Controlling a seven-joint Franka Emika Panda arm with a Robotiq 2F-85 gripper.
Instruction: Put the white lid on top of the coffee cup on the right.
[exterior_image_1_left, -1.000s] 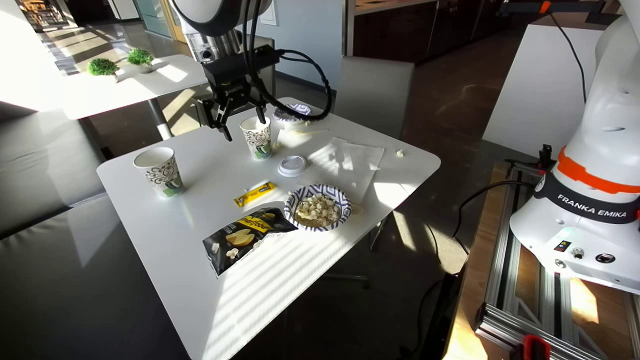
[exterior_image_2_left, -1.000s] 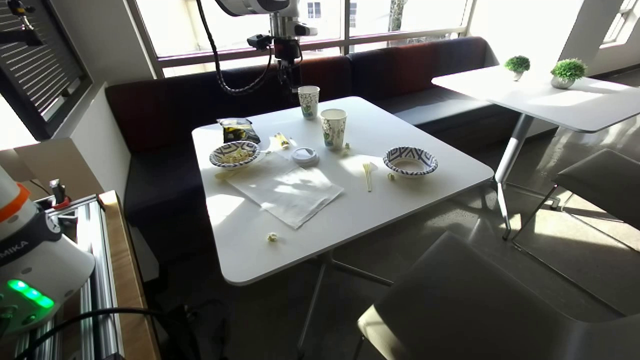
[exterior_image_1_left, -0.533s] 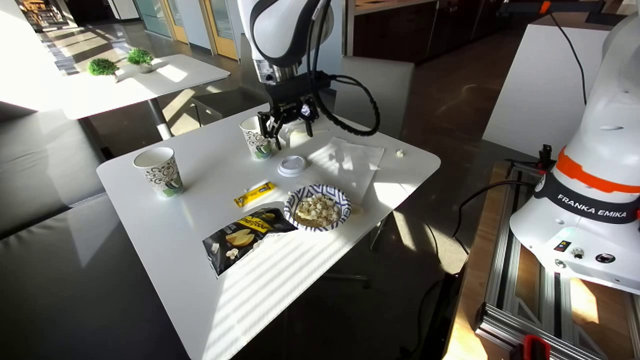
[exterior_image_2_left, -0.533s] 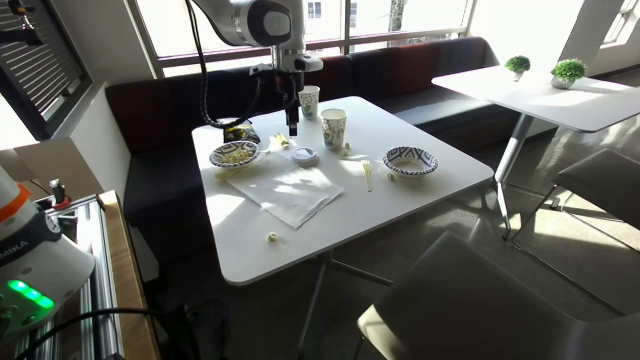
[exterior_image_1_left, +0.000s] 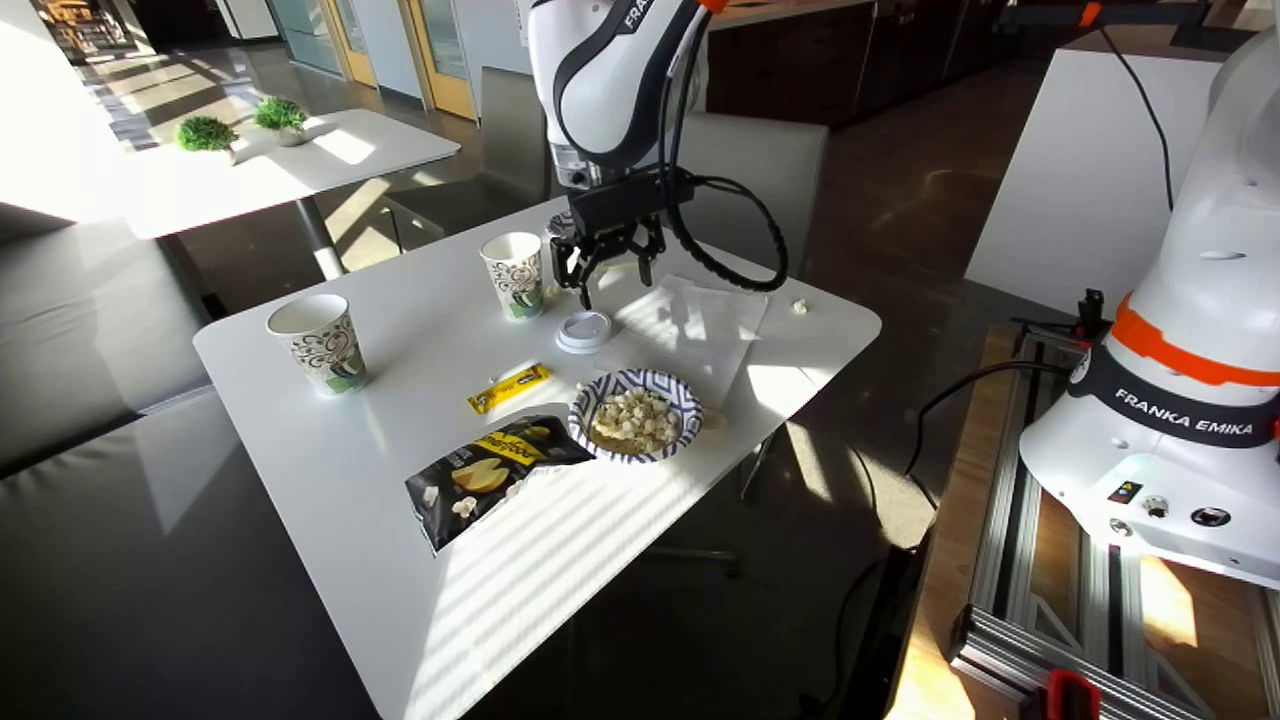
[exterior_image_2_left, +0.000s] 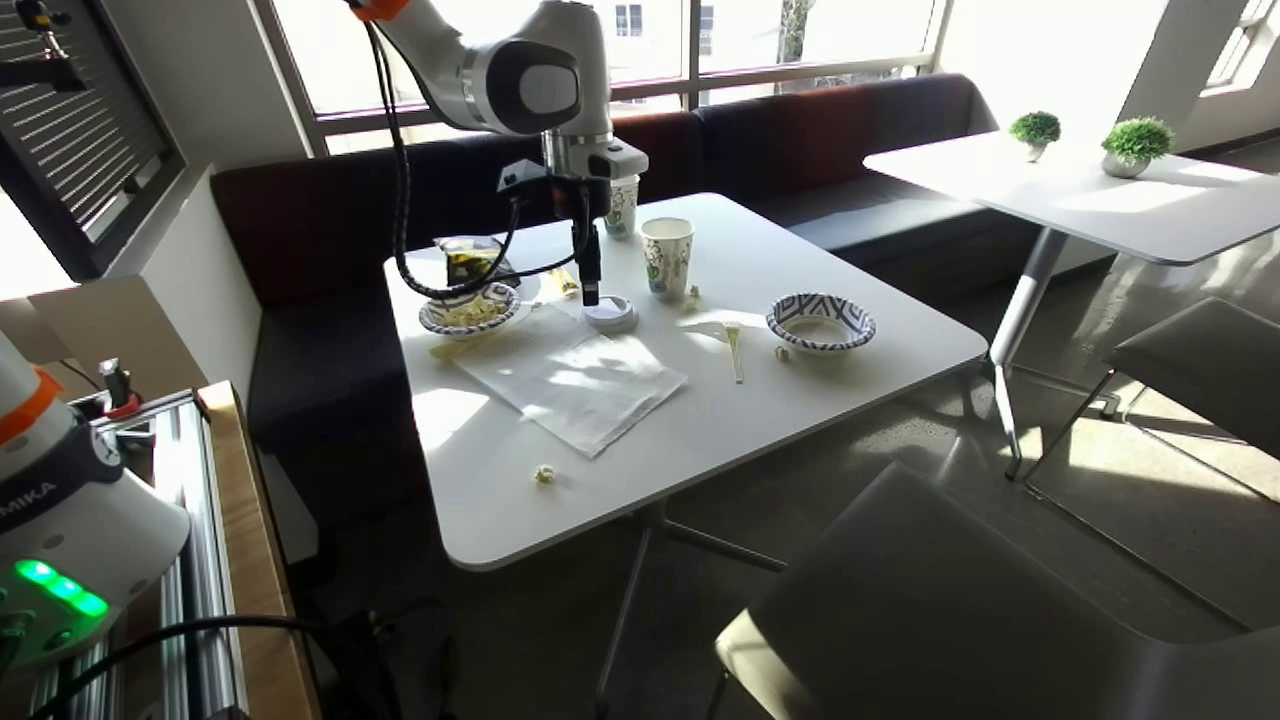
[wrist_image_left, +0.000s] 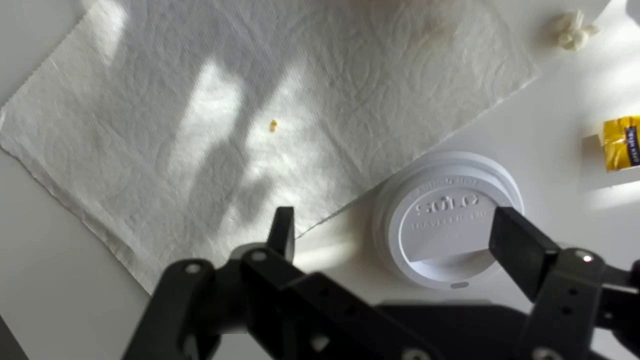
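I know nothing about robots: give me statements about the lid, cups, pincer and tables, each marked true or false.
1. The white lid lies on the table. True.
2. Only one table is in view. False: a second table holds two green plants.
3. Both paper cups stand upright. True.
4. The paper cups are covered. False: both are open on top.
5. The pincer is open. True.
6. Nothing edible lies loose. False: some popcorn lies on the table.

The lid (wrist_image_left: 445, 225) is white, the white cups (exterior_image_1_left: 518, 275) (exterior_image_1_left: 325, 347) swirled dark above green.
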